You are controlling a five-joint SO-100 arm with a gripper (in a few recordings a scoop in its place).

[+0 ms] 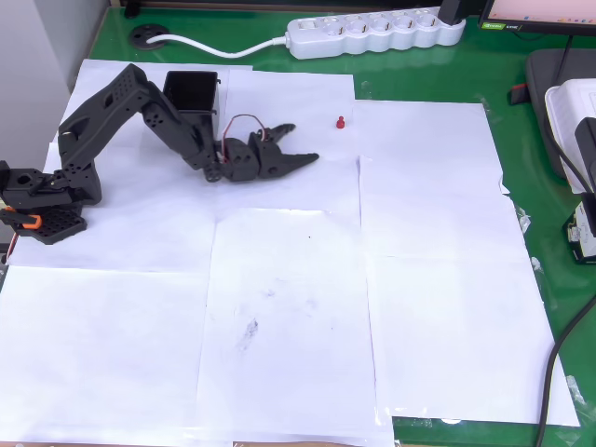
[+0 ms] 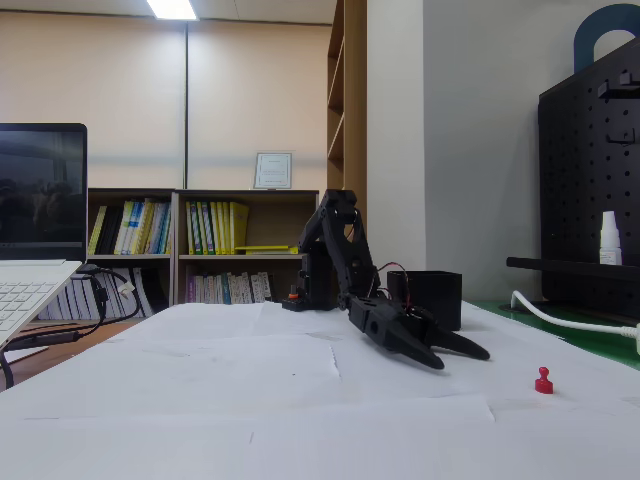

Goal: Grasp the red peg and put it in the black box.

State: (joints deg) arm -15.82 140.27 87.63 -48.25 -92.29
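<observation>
The tiny red peg [image 1: 340,122] stands upright on the white paper, also seen at the lower right of the fixed view as the peg [image 2: 543,381]. My black gripper [image 1: 305,143] lies low over the paper just left of the peg, open, with nothing between its fingers. In the fixed view the gripper [image 2: 463,360] points toward the peg with a clear gap between them. The black box [image 1: 191,90] sits behind the arm's elbow at the upper left; the fixed view shows the box [image 2: 430,297] behind the gripper.
White paper sheets [image 1: 279,307] cover a green mat. A white power strip [image 1: 377,33] and its cable lie along the far edge. The arm's base [image 1: 42,200] is at the left. A white device [image 1: 573,112] sits at the right edge. A laptop [image 2: 35,250] stands at the left of the fixed view.
</observation>
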